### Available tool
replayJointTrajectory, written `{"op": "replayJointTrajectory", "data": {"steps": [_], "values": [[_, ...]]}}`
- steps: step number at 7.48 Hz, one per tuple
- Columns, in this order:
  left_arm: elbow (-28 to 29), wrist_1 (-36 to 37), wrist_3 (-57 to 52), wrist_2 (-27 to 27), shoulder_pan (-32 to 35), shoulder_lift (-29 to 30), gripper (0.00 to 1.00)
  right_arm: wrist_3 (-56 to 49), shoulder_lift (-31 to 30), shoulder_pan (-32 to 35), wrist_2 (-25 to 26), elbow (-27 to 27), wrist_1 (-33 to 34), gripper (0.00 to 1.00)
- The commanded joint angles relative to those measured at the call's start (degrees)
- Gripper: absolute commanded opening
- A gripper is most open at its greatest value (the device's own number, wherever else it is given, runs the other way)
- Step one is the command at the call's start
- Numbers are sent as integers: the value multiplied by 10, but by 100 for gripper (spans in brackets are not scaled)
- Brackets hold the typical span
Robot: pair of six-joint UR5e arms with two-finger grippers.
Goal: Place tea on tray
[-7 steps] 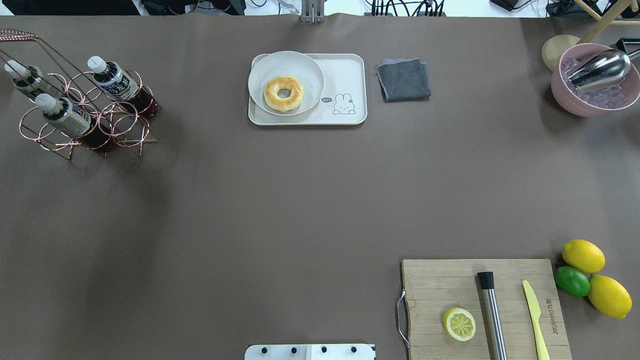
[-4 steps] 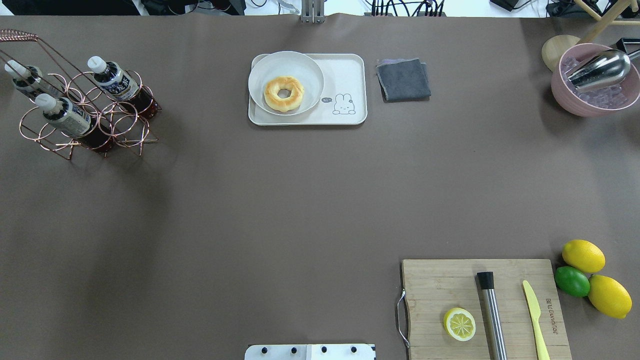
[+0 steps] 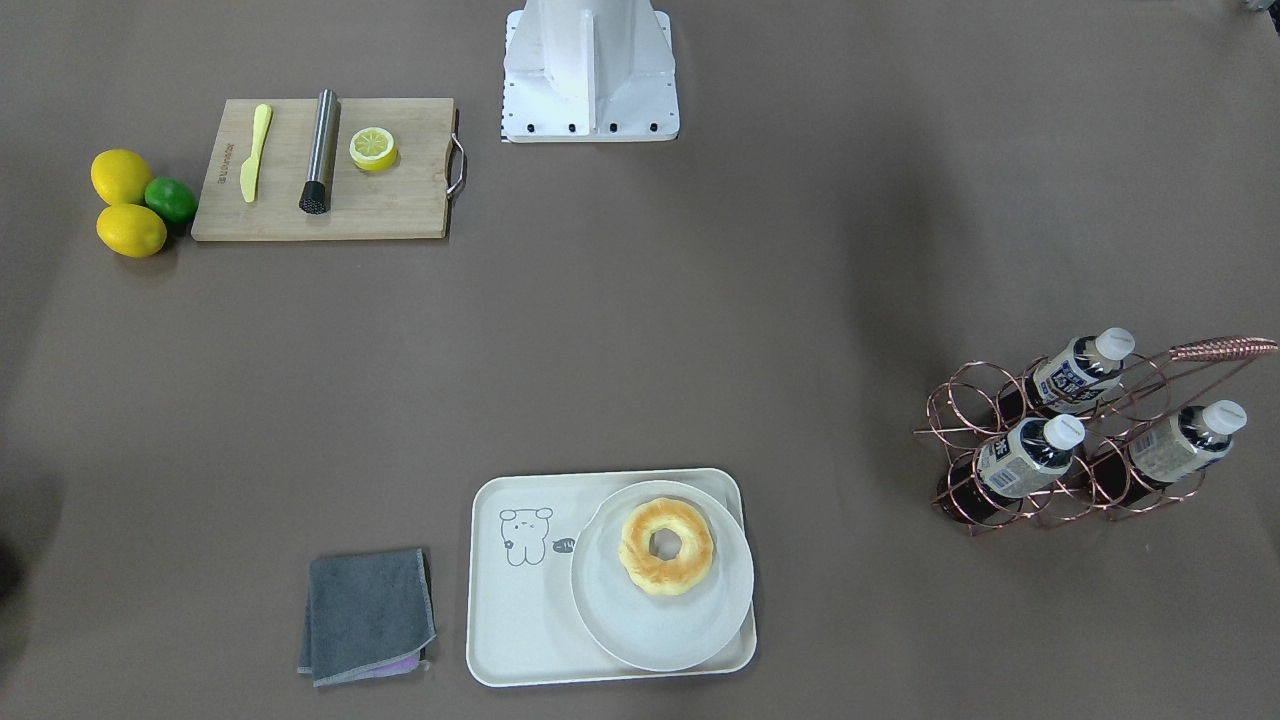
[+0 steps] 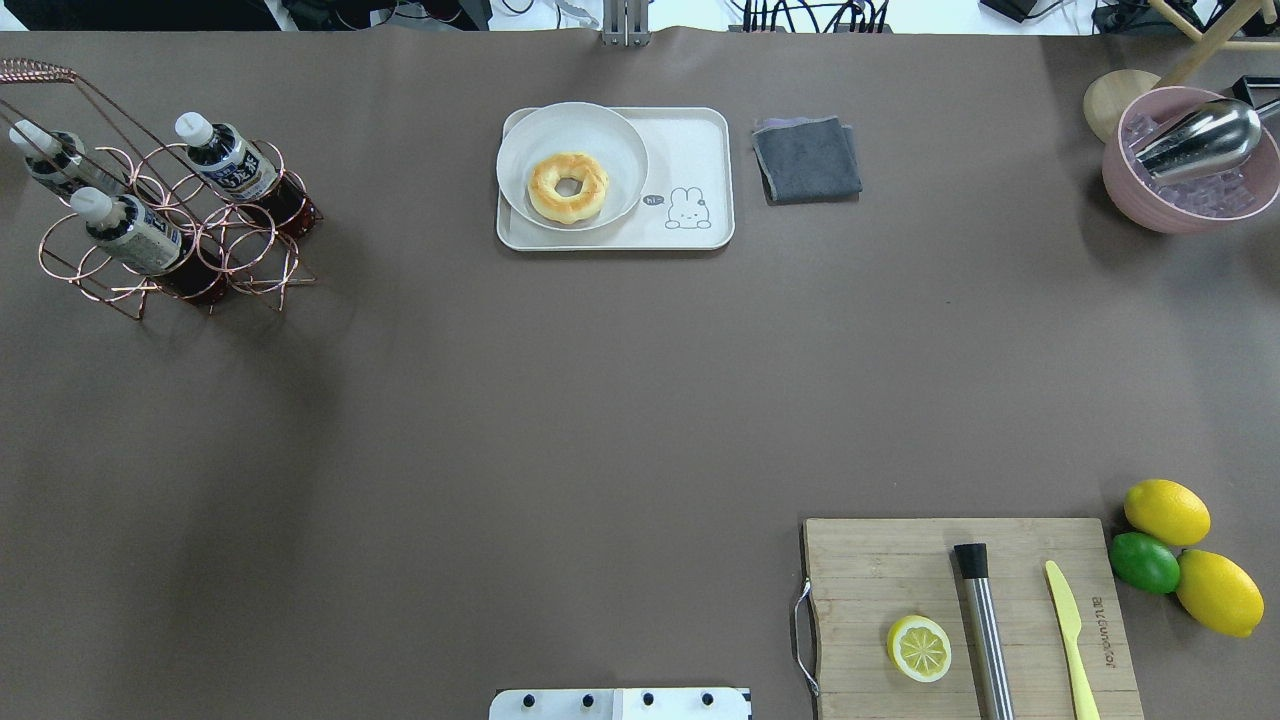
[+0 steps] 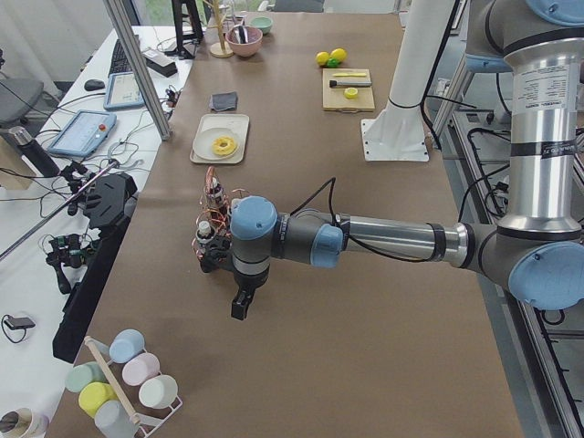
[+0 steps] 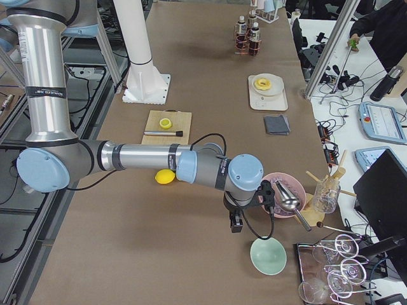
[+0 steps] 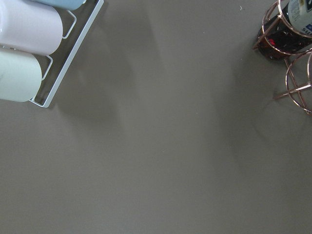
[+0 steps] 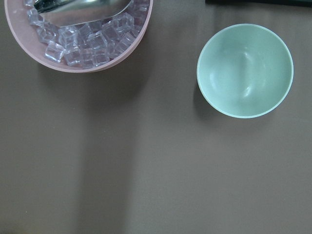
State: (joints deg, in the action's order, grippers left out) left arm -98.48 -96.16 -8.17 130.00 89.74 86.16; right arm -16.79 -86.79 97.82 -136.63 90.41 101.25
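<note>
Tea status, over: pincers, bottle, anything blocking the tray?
Left pincer beside the copper rack, right pincer by the ice bowl; open or shut unclear. Tea in rack, untouched. Tray: bear side bare; plate with donut fills the rest.

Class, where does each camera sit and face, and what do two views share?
Front: across the table, facing the robot's base; no arms.
Overhead: above the table, down on the tray; base edge only.
Left side: table's end, looking along it; left arm near.
Right side: opposite end, likewise; right arm near.
Left wrist: down beside bottle rack; no robot parts.
Right wrist: down on ice bowl, green bowl; none.
Front and overhead share the doughnut.
</note>
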Motion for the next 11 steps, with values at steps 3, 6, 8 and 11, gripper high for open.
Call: {"op": "replayJointTrajectory", "data": {"steps": [3, 6, 8, 11], "values": [[1, -4, 3, 2, -1, 6, 98, 0, -1, 0, 1, 0, 0, 100], [-7, -8, -2, 2, -1, 10, 98, 0, 0, 0, 1, 1, 0, 100], [-21, -19, 3, -1, -26, 47, 98, 0, -1, 0, 1, 4, -1, 100], [-40, -23, 228, 43, -45, 48, 98, 0, -4, 1, 7, 18, 0, 100]]}}
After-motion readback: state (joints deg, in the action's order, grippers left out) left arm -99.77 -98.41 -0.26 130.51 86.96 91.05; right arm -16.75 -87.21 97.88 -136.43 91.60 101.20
